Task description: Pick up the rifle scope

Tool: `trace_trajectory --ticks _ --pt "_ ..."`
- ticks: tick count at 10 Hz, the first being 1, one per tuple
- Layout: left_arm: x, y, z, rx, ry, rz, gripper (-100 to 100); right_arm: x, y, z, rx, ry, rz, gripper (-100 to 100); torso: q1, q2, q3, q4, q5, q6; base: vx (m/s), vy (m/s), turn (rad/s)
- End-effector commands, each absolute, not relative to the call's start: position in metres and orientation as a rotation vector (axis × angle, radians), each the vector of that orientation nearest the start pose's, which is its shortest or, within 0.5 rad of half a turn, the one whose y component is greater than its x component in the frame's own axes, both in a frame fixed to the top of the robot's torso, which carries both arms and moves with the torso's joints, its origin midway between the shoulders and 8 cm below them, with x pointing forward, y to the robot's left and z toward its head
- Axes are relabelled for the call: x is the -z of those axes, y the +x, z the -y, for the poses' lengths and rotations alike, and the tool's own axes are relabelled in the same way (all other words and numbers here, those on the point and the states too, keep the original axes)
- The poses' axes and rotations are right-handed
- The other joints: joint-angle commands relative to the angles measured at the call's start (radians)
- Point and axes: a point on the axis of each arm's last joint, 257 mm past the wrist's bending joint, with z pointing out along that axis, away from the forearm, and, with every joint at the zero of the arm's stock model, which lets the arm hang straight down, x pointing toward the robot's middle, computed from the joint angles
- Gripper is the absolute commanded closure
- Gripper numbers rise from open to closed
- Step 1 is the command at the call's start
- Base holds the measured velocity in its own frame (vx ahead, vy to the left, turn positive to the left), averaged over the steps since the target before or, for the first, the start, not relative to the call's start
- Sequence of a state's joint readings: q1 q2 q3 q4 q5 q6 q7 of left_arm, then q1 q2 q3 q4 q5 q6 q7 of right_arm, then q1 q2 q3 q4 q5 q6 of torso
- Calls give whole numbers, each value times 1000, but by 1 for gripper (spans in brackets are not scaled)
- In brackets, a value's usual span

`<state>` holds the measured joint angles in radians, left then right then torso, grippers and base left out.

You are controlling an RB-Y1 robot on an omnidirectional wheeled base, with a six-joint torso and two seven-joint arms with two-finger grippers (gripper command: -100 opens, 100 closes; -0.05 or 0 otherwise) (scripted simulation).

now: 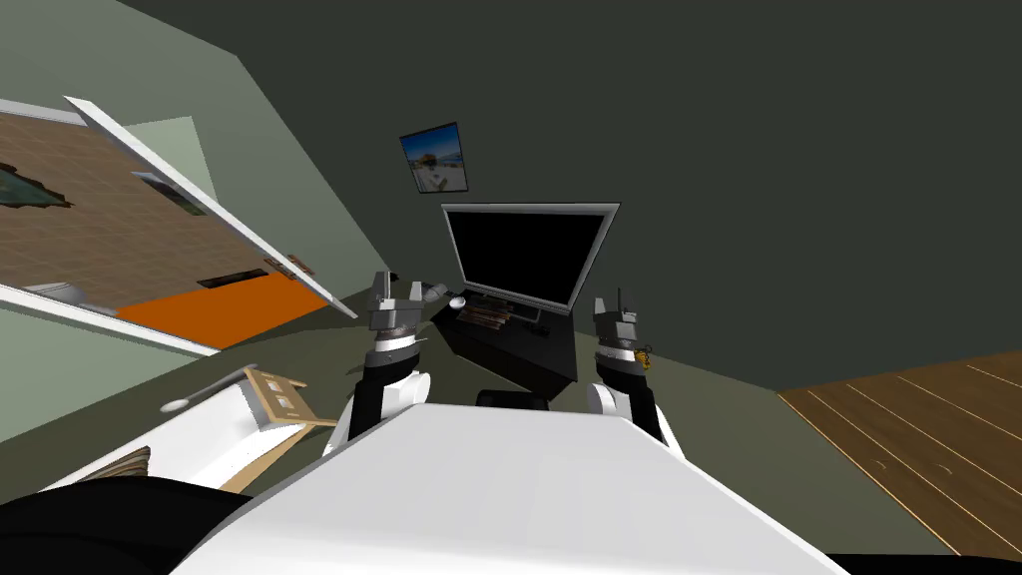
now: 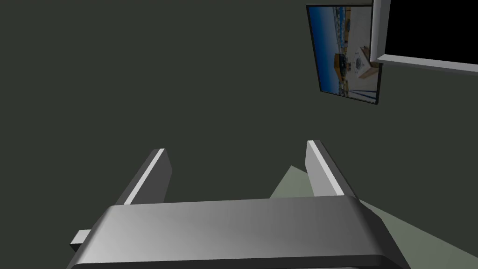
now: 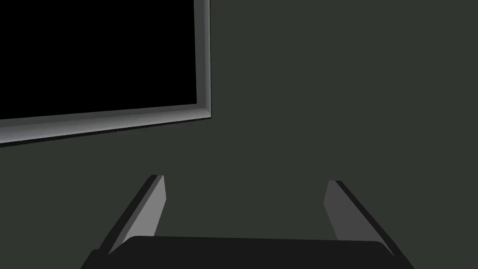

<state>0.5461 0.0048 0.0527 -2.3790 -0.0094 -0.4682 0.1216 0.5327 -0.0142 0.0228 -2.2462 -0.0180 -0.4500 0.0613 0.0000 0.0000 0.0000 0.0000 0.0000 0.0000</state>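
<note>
Here both pairs of fingers stand apart: the left gripper and the right gripper are raised before the TV. A small grey thing, seemingly the scope, lies on the stand, near the left gripper.

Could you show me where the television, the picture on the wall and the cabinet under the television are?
Television (image 1: pixel 524 250), head view, middle of its black screen.
Wall picture (image 1: pixel 435 158), head view, centre of the blue image.
Dark cabinet (image 1: pixel 509 354), head view, its bare front face.
</note>
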Motion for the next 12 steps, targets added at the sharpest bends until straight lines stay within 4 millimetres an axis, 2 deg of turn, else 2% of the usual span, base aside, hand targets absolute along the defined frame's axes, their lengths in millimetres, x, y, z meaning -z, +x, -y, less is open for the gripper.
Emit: trace_trajectory --ticks 1,6,11,12 --pt "-49 323 -294 1347 -662 -572 0 16 361 278 -1215 690 -760 -100 0 0 0 0 0 0 -1 18 104" --pt "-49 323 -294 1347 -662 -572 0 39 385 291 -1033 596 -909 -100 6 -1 -1 0 1 0 5 71 174" --pt "-49 323 -294 1347 -662 -572 0 83 414 323 -768 536 -1073 -100 6 -1 -1 0 1 0 15 85 225" --pt "-49 323 -294 1347 -662 -572 0 83 414 323 -762 532 -1075 -100 6 -1 -1 0 1 0 12 55 52"
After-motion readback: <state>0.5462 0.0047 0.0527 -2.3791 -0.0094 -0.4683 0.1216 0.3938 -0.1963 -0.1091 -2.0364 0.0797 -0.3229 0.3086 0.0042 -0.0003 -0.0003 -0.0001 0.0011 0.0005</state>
